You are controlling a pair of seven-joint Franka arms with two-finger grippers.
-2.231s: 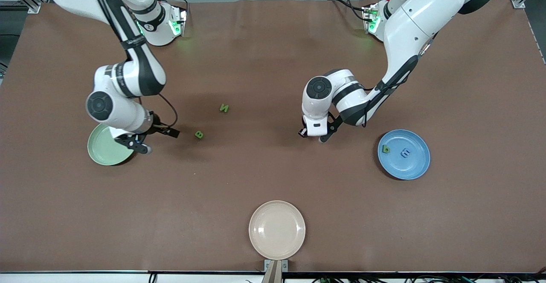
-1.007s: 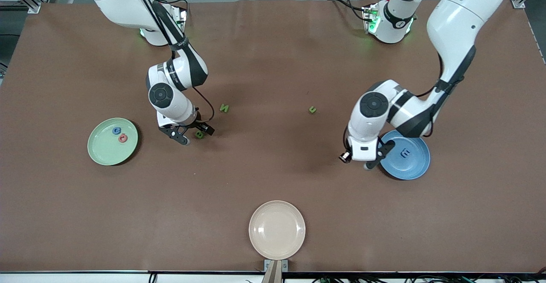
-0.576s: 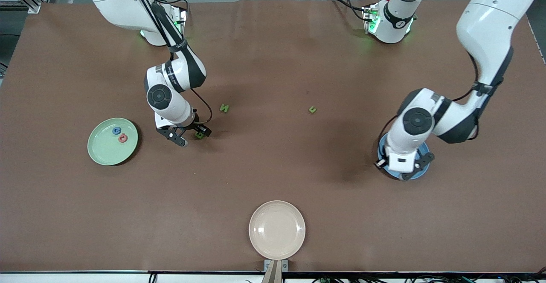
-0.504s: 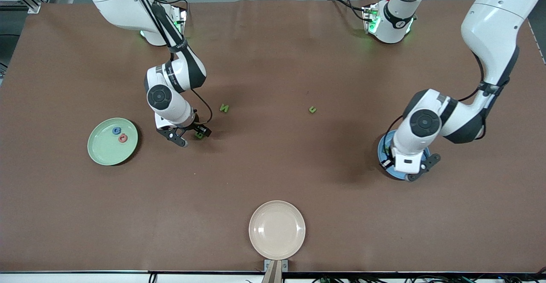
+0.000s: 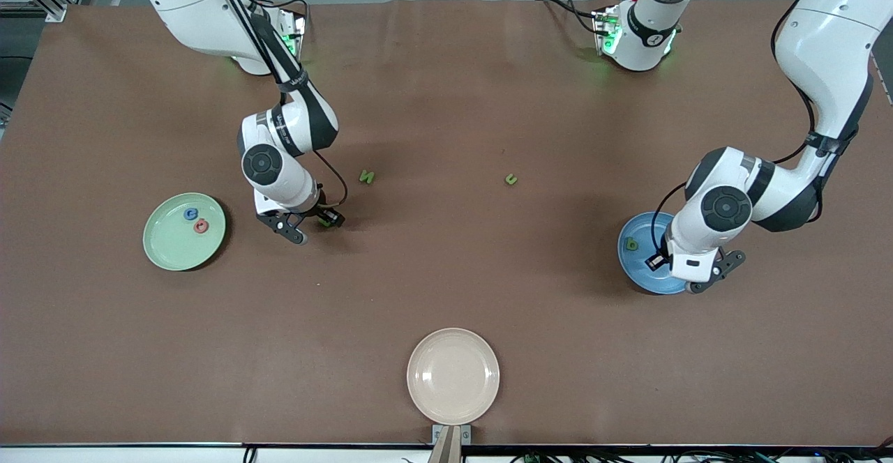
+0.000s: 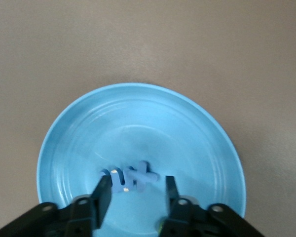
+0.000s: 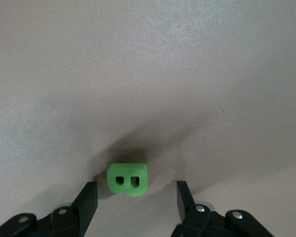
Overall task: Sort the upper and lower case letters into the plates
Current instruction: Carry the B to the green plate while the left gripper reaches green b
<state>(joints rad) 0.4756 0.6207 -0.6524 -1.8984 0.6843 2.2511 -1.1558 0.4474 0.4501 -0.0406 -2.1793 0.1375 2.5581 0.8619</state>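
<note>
Mint green plate (image 5: 174, 247): one blue letter (image 5: 190, 214), one red letter (image 5: 201, 225). My right end effector (image 5: 312, 220), low at the surface, fingers apart either side of a green letter B (image 7: 128, 179), not touching. Green letter N (image 5: 367, 177) and green letter u (image 5: 511, 179) loose on the surface (image 5: 446, 275). Cream plate (image 5: 453, 376). Blue plate (image 5: 638, 264): green letter b (image 5: 632, 244), blue letters (image 6: 129, 177); my left end effector (image 6: 134, 195) over it, parted, holding nothing.
</note>
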